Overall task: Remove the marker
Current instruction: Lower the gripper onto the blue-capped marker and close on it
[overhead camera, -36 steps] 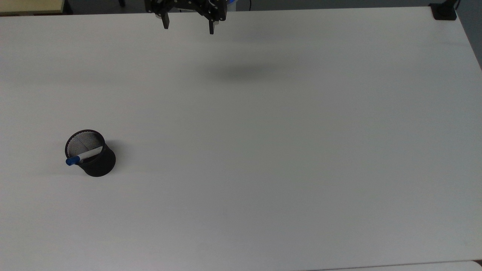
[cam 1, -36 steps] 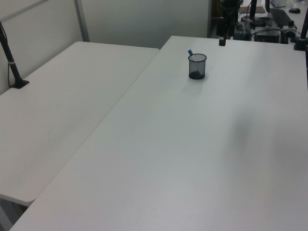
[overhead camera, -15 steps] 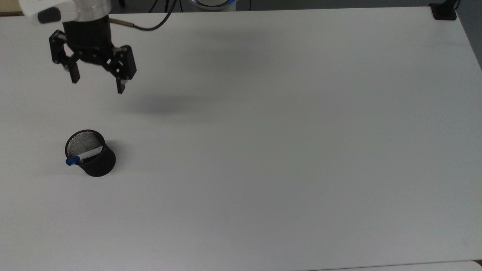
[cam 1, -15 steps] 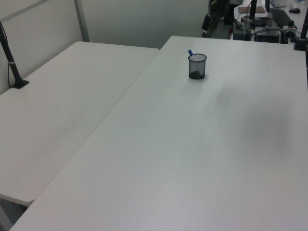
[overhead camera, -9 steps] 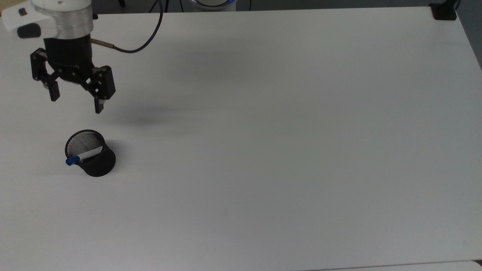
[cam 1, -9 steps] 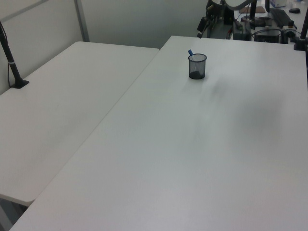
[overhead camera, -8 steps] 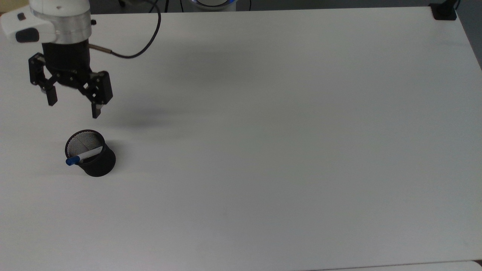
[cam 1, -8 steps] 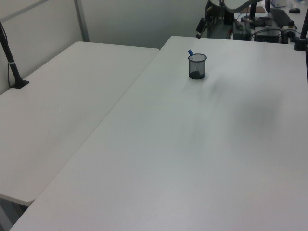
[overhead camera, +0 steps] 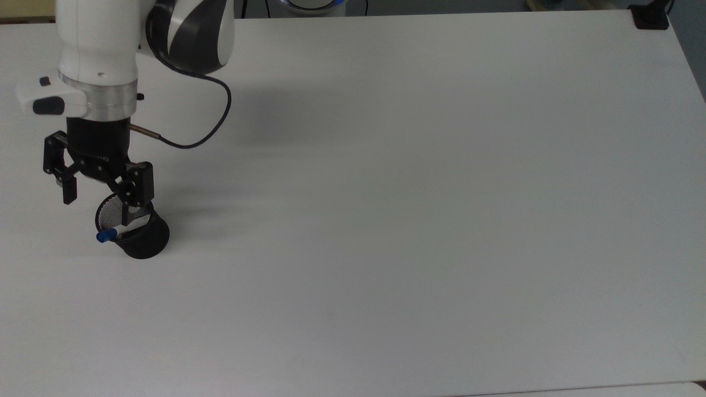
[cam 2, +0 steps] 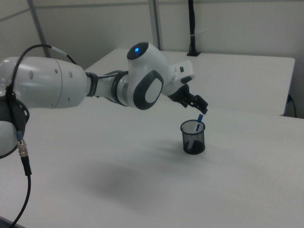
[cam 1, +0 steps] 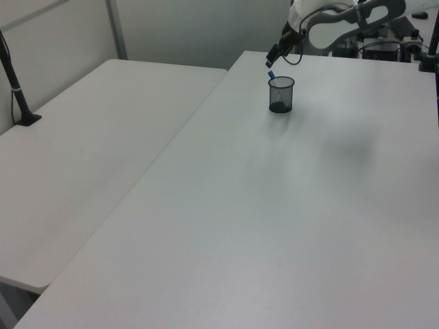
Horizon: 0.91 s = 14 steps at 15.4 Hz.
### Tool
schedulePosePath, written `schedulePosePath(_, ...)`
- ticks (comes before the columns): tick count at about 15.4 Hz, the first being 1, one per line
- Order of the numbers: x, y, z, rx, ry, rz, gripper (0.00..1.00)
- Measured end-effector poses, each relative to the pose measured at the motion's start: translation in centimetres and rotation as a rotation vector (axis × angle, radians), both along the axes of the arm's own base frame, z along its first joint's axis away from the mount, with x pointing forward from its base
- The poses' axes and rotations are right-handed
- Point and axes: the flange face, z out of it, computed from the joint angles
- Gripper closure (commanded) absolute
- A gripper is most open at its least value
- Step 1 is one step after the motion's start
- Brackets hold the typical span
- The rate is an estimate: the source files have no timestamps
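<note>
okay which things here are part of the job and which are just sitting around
Part of the job:
marker, leaning in the cup
cup, holding it
gripper, open above the cup

Just sitting around:
table
black post on the neighbouring table
black clamp at the table corner

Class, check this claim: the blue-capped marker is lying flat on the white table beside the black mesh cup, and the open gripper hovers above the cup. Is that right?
Not quite. The marker is not lying on the table; it stands tilted inside the black mesh cup, its blue cap poking above the rim, as the right view shows. The rest holds: the open gripper hovers above the cup.
</note>
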Motion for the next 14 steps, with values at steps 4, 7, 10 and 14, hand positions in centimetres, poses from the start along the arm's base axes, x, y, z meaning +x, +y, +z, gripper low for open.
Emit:
schedulePosePath(4,0.4,-0.7,-2.6,-0.01,-0.001,-0.006,0.19)
schedulePosePath(7,0.5,-1.6,-4.2,-0.016,-0.023,-0.01,0.33)
schedulePosePath(10,0.6,-2.1,-5.2,-0.018,-0.033,-0.012,0.57)
schedulePosePath(14,0.7,-2.1,-5.1,-0.021,-0.045,-0.01,0.8)
